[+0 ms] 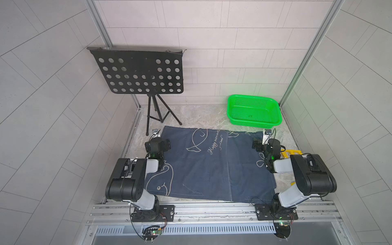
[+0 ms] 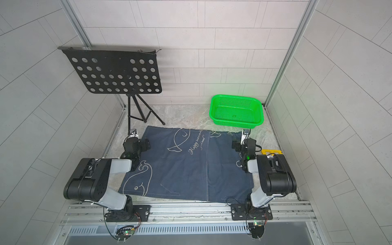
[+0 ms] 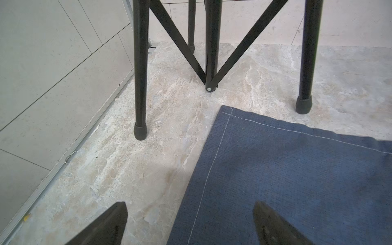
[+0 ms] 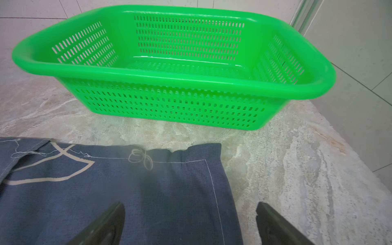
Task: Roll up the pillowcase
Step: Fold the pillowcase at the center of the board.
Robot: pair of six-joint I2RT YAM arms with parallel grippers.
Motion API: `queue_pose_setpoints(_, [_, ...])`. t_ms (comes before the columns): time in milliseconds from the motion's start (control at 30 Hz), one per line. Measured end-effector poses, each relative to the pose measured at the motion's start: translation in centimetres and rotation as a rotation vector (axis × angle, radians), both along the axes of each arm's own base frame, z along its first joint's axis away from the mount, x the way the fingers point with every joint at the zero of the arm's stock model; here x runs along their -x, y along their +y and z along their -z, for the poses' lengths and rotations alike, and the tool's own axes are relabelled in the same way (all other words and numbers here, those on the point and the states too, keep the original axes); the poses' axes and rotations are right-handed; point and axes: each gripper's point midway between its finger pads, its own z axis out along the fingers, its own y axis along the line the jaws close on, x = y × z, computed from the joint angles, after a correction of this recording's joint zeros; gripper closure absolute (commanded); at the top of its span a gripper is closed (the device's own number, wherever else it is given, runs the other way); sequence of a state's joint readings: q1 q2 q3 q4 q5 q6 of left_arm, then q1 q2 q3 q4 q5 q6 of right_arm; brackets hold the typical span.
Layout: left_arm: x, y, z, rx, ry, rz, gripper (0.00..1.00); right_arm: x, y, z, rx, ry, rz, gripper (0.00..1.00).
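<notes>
Two grippers: left gripper (image 3: 189, 203) and right gripper (image 4: 190, 203), jaws spread, empty.
Pillowcase (image 1: 207, 165): flat, lower centre of a top view.
Handling: we judge it light, limp; pinch its hemmed upper corners.

"Happy moments" script on pillowcase (image 1: 203, 169)

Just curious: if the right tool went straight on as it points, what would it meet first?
Probably the green basket; if angled down, the pillowcase hem instead. Depth unclear.
</notes>
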State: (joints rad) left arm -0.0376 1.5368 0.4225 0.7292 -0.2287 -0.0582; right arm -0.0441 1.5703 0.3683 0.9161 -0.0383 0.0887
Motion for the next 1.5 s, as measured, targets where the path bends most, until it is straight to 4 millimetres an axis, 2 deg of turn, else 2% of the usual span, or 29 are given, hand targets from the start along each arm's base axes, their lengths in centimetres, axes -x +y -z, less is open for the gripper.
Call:
queue_pose_setpoints(600, [0.1, -0.1, -0.3, -0.001, 0.012, 0.007, 0.0, 0.1, -0.3, -0.3, 0.004, -0.006, 0.015, 0.0])
queue_pose_setpoints(700, [0.0, -0.4, -2.6, -0.002, 0.007, 0.029, 0.0, 0.5, -0.3, -2.5, 0.008, -0.037, 0.018, 0.0])
queue_pose_setpoints(867, [-1.7, -1.5, -9.3, -0.008, -0.006, 0.122, 0.0, 1.7, -0.1, -8.2, 0.028, -0.1, 0.0, 0.0])
queue_pose_setpoints(900, [-2.0, -1.6, -10.3, -0.001, 0.002, 0.141, 0.0, 1.7, 0.0, -9.1, 0.035, -0.099, -0.01, 0.0])
queue_pose_setpoints(967, [-2.6, -1.4, -10.8, 0.024, 0.042, 0.163, 0.02, 1.8, 0.0, -10.1, 0.044, -0.078, -0.023, 0.0])
queue_pose_setpoints(1067, [-3.4, -0.7, -9.5, 0.074, 0.148, 0.185, 0.06, 1.9, -0.6, -9.7, 0.039, -0.007, -0.026, 0.01])
queue_pose_setpoints(1200, [-5.4, -0.6, -5.8, 0.153, 0.338, 0.23, 0.13, 1.6, -1.6, -7.1, 0.001, 0.144, -0.024, 0.01])
queue_pose_setpoints(1300, [-6.7, -1.4, -3.2, 0.201, 0.442, 0.276, 0.15, 0.9, -1.8, -5.6, -0.027, 0.227, -0.034, 0.01])
queue_pose_setpoints(1500, [-7.2, -2.1, 0.5, 0.259, 0.564, 0.3, 0.19, -0.3, -2.6, -3.4, -0.081, 0.345, -0.034, 0.02])
